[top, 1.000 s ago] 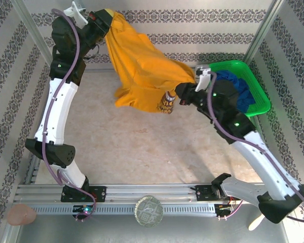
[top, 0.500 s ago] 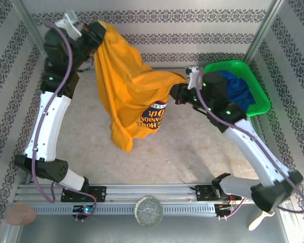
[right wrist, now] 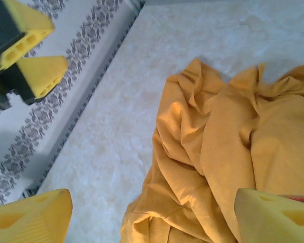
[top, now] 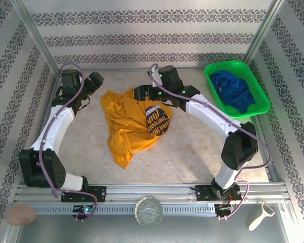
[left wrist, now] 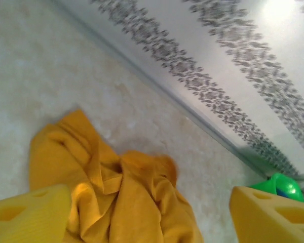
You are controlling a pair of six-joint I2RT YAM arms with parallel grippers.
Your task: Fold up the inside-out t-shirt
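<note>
Lying in a crumpled heap on the table (top: 192, 147), the inside-out t-shirt (top: 131, 124) is held by neither gripper.
Near right ledge: a peeler (top: 262, 215). Mid-table, left of centre: the shirt, a dark round print facing up on its right side, one tail trailing toward the arm bases. Left gripper (top: 95, 82) is just beside the shirt's far-left corner, fingers (left wrist: 30, 212) spread wide, empty. Right gripper (top: 138, 92) is over the shirt's far edge by the print, also spread, pinching nothing. Far right: green basket (top: 258, 91) with a dark blue garment (top: 233, 90).
</note>
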